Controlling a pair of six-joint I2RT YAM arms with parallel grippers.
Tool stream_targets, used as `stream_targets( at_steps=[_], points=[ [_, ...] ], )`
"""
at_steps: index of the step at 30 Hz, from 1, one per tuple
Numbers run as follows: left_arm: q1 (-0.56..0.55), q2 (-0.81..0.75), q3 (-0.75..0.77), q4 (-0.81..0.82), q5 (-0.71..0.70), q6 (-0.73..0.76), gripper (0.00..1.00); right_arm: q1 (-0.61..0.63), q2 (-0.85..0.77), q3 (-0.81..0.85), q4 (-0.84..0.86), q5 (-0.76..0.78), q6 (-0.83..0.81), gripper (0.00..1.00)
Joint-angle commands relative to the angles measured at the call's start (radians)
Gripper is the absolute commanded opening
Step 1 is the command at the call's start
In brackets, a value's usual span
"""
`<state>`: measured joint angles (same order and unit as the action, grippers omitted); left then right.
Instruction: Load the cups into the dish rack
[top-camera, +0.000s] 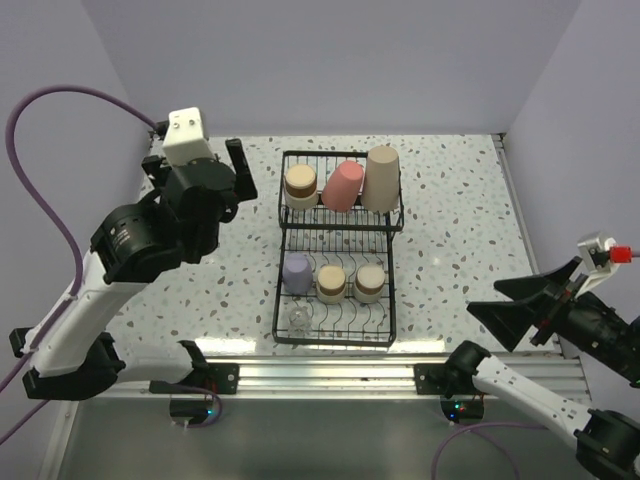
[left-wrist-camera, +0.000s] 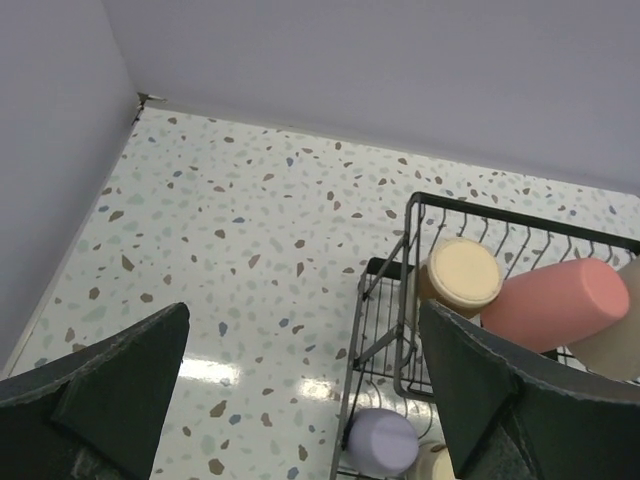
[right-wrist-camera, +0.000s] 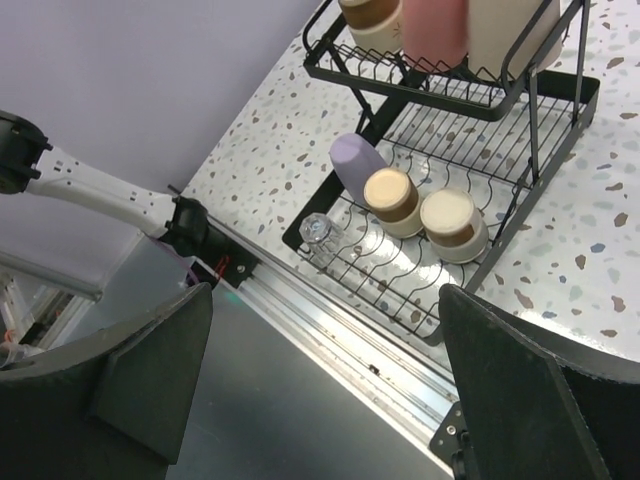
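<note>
The black wire dish rack stands mid-table. Its raised back basket holds a tan-brown cup, the pink cup and the tall beige cup. Its lower tines hold the lavender cup, two tan-brown cups and the tiny clear glass. My left gripper is open and empty, raised left of the rack; its wrist view shows the rack's post and lavender cup. My right gripper is open and empty, right of the rack near the front edge; its wrist view shows the glass.
An aluminium rail runs along the near table edge, carrying both arm bases. Lavender walls close in the back and sides. A purple cable loops from the left arm. Speckled tabletop lies either side of the rack.
</note>
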<state>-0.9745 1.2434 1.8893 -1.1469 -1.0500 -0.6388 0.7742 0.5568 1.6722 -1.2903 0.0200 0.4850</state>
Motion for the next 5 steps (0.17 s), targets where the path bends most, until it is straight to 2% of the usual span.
stream_targets(
  at_steps=[1, 4, 5],
  points=[
    [0.075, -0.057, -0.090, 0.176, 0.036, 0.184, 1.00, 0.008, 0.045, -0.011, 0.034, 0.020, -0.002, 0.98],
    [0.189, -0.133, -0.199, 0.326, 0.119, 0.318, 1.00, 0.008, 0.083, -0.068, 0.069, 0.003, 0.035, 0.98],
    [0.268, -0.146, -0.240, 0.372, 0.177, 0.342, 1.00, 0.007, 0.094, -0.090, 0.092, 0.018, 0.058, 0.98]
  ],
)
